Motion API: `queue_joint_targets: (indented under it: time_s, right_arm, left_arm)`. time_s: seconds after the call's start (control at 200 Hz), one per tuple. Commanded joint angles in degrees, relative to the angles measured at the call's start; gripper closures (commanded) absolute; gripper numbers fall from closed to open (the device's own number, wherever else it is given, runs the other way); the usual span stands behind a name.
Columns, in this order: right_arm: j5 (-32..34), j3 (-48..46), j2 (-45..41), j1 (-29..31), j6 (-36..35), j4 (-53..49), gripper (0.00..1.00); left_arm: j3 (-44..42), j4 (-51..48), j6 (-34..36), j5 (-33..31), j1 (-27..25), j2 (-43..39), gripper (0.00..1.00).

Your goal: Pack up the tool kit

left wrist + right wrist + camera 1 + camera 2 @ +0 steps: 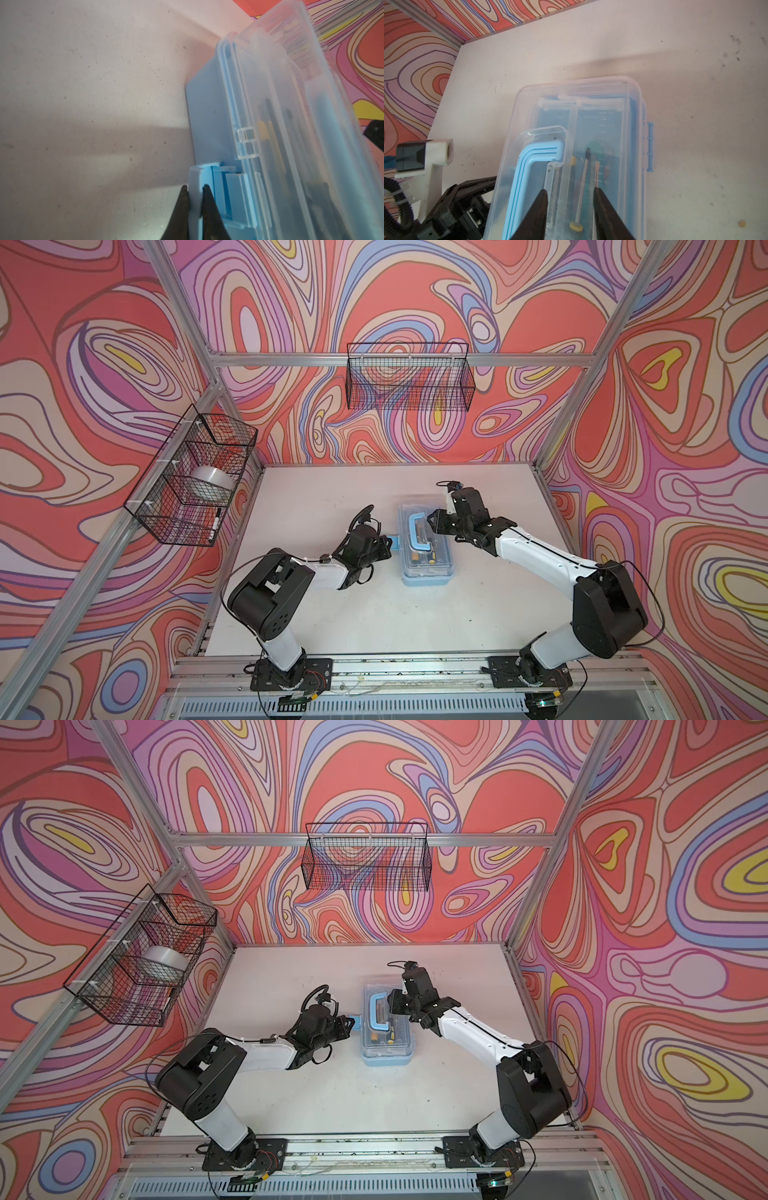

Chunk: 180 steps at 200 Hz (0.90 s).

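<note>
Swirling red, pink and lilac walls enclose a white tabletop (332, 614) scuffed with small dark specks. Between the two sets of jaws, in both top views, lies the tool kit (428, 580) (386, 1058), a light-blue box with its clear lid (591, 91) down.

On the side facing them, the left jaws are pressed together on the kit's blue latch (195, 182), which sticks out from the box wall. In the left wrist view one black fingertip (184, 199) sits on each face of the latch's thin outer flap.

Across the kit from them, the right jaws stand spread partway over the lid. The blue handle (527, 176) lies flat on the lid just beside one of their fingertips (538, 207). Whether the tips touch the lid I cannot tell. Between those tips, under the lid, a thin-shafted tool (582, 180) with a yellow end lies along the box.

Well apart from both jaws, two black wire baskets hang on the walls. The back basket (409, 377) hangs on the rear rail. The side basket (166, 506) holds a pale roll (210, 483) and a marker (215, 524).
</note>
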Motion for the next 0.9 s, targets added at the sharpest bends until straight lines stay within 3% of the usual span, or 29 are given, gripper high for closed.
queue_joint_targets:
  time_s: [0.0,0.656,0.896]
  right_arm:
    - [1.21,0.90,1.23,-0.41,-0.51,-3.01,0.61]
    - [4.87,1.07,-4.73,-3.37,0.09,-8.11,0.62]
    - [1.49,1.24,-4.89,-6.52,1.90,-14.42,0.62]
  left_arm:
    - [1.43,-0.62,1.56,2.53,0.08,-2.11,0.92]
    - [5.40,-11.62,1.81,1.55,0.08,-10.32,0.96]
    - [5.68,-12.46,0.69,1.80,0.08,-10.46,0.95]
